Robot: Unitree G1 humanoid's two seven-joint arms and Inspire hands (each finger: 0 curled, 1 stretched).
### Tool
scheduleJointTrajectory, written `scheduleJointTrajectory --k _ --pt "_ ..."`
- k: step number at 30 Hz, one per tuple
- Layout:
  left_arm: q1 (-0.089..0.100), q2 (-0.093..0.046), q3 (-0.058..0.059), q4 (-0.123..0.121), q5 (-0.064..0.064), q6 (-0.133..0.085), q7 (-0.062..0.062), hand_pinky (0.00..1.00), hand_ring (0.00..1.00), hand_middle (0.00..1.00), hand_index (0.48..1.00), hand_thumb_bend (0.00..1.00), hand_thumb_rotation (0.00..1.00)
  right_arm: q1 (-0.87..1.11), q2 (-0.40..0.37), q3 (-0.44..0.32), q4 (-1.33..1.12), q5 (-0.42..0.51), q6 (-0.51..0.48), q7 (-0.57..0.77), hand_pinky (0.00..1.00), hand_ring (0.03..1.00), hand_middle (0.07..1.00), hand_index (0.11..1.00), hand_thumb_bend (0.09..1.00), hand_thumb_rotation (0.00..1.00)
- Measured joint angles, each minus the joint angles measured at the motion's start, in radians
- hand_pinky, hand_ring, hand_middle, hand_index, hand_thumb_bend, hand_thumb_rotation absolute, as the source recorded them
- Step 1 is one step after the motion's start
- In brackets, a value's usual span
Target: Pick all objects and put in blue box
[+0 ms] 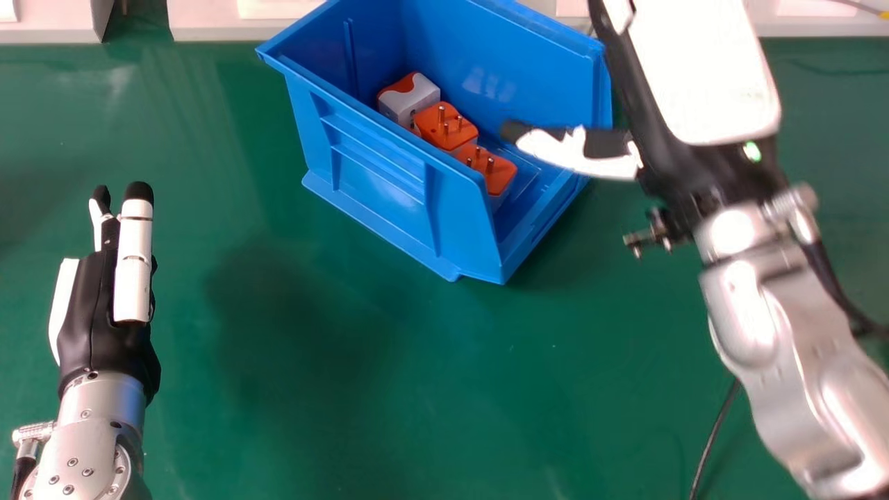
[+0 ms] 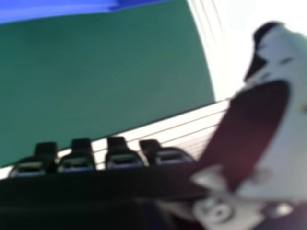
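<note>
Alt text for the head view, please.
A blue box on a green table holds three plug adapters with orange on top. The robot's right hand is at the box's right side, thumb pointing across it; the left hand, fingers straight, is at the view's left.

We are seeing a blue box, orange and white adapters inside it, a green counter beneath it, and a black-and-white left hand and right hand beside it.

Bright light glares off the right forearm; soft shadows darken the table; the right hand view partly overexposes.
</note>
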Motion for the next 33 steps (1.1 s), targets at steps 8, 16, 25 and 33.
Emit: scheduleJointTrajectory --k 8,16,25,33 --pt "0.003 0.003 0.004 0.009 0.000 -0.015 -0.011 1.00 1.00 1.00 1.000 0.43 1.00 0.362 0.101 -0.092 -0.213 0.155 -0.047 -0.028 0.96 1.000 1.000 1.000 0.387 0.61" --pt "0.000 0.013 0.006 0.038 0.001 -0.035 -0.027 1.00 1.00 1.00 1.000 0.42 1.00 0.597 0.223 -0.123 -0.234 0.397 -0.138 -0.013 0.93 1.000 1.000 1.000 0.325 0.63" --pt "0.000 0.034 0.008 0.109 0.003 -0.099 -0.030 1.00 1.00 1.00 1.000 0.40 1.00 0.652 0.250 -0.164 -0.204 0.494 -0.143 0.045 0.96 1.000 1.000 1.000 0.325 0.72" --pt "0.004 0.035 0.007 0.117 0.001 -0.122 -0.036 1.00 1.00 1.00 1.000 0.38 1.00 0.651 0.252 -0.172 -0.184 0.502 -0.159 0.059 0.97 1.000 1.000 1.000 0.340 0.79"
